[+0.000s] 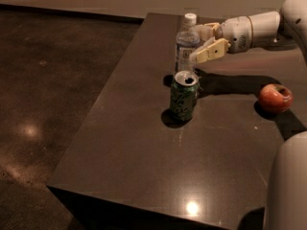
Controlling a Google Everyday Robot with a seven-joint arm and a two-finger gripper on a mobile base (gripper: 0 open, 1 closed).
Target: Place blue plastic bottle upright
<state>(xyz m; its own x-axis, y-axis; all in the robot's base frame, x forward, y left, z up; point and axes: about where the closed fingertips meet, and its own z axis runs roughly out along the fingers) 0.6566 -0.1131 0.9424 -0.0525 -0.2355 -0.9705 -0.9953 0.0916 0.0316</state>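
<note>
Placement judged near complete: blue plastic bottle (pixel 185 47) stood upright on table (pixel 144 147) just behind green can (pixel 183 96), tool (pixel 199 45) open beside it on the right; next needed level retreat without tipping it

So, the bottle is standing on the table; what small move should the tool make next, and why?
Probably draw the tool straight back to the right, away from the blue plastic bottle. The bottle stands upright on the table, so the placing looks done. The tool is close at its right side, and the green can stands just in front, so any other direction risks a knock.
</note>
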